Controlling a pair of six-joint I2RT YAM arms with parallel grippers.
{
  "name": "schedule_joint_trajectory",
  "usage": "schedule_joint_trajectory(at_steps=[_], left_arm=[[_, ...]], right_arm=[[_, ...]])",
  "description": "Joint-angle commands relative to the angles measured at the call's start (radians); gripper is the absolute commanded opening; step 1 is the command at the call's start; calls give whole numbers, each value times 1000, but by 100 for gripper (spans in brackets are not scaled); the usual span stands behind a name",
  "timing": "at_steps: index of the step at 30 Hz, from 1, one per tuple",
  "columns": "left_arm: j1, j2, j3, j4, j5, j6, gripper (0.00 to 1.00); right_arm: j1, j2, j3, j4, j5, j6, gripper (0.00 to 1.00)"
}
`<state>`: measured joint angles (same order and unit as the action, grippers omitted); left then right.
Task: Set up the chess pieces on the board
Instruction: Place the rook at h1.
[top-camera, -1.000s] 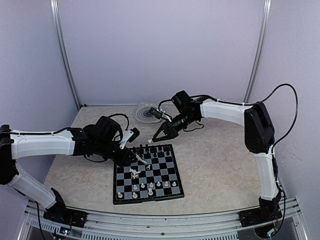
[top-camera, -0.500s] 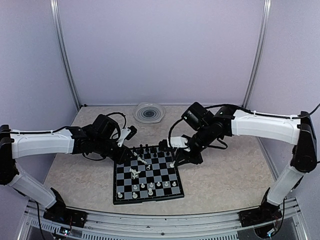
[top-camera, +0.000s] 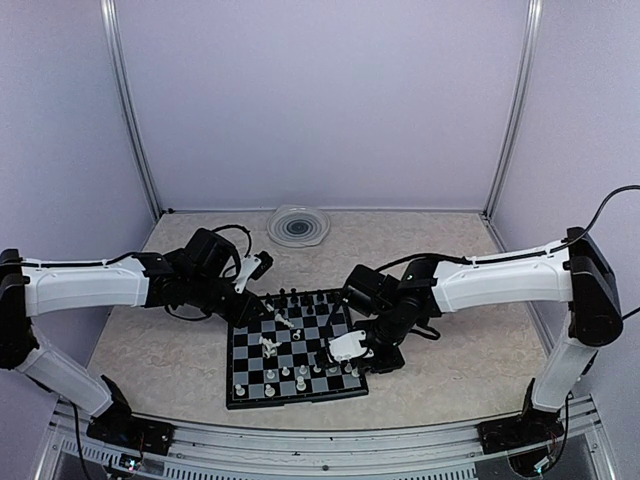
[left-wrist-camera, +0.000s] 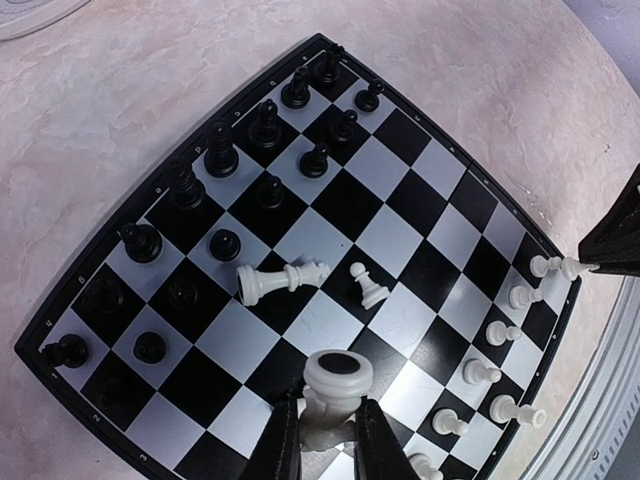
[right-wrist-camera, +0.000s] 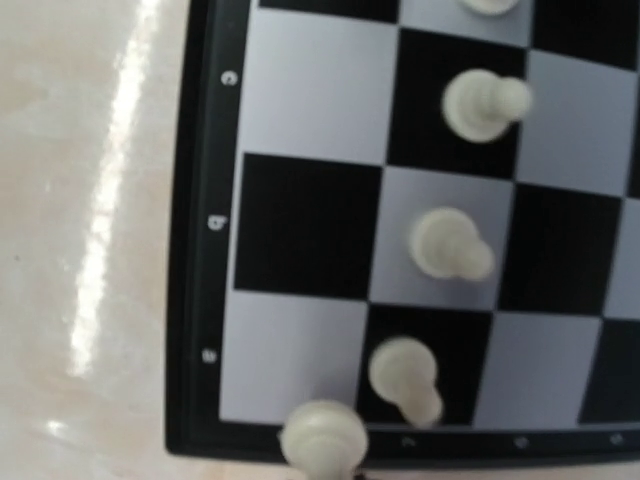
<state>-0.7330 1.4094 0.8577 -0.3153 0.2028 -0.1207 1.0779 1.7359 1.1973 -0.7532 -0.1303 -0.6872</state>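
The board (top-camera: 338, 385) lies in the middle of the table and fills the left wrist view (left-wrist-camera: 400, 135). Black chess pieces (left-wrist-camera: 222, 155) stand along its far side. White pawns (left-wrist-camera: 500, 333) stand along its near side. A white piece (left-wrist-camera: 280, 280) lies on its side mid-board beside a white pawn (left-wrist-camera: 368, 288). My left gripper (left-wrist-camera: 330, 440) is shut on a white piece (left-wrist-camera: 337, 380), held above the board; it also shows in the top view (top-camera: 266, 322). My right gripper (top-camera: 340, 352) holds a white piece (right-wrist-camera: 322, 438) at the board's near right corner, beside white pawns (right-wrist-camera: 448, 245).
A round clear ridged plate (top-camera: 297, 225) lies at the back of the table, behind the board. A metal rail (top-camera: 320, 445) runs along the near edge. Purple walls close in the back and sides.
My right arm has swung from the board's far edge down its right side to the near right corner, a white piece in its tip. My left arm has hardly moved.
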Motion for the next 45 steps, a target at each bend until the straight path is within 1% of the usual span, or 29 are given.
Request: schedule_joint_trajectory(at_steps=[1,12,17,24,30,34,37,41,43,45], left_arm=[[-6,13,3,-7,1,15,10],[-8,23,6,-15,3,18,10],[-12,29,6,-18,1,18,10],[-15,37,8,-22,3,19,10],[-16,42,9,-22,17,18,10],[-16,44,12,-15,73,18,10],[-16,58,16,-12,141,18,10],[-15,72,20,-4,255,19,10],[-16,76,20,-1,306,19,11],[-17,81,20,1,349,18,11]], right_arm=[[31,40,0,20,33,-13,4],[55,80,19,12,21,-12,6],[66,86,25,7,15,-13,9],[68,76,22,-2,14,-10,20],[68,31,45,-23,28,-12,27],[54,-22,89,-36,42,-26,31],[24,-37,144,-5,45,-26,33],[7,-31,182,105,95,-34,34],[7,-20,190,175,120,-43,36],[7,9,216,206,123,-57,38]])
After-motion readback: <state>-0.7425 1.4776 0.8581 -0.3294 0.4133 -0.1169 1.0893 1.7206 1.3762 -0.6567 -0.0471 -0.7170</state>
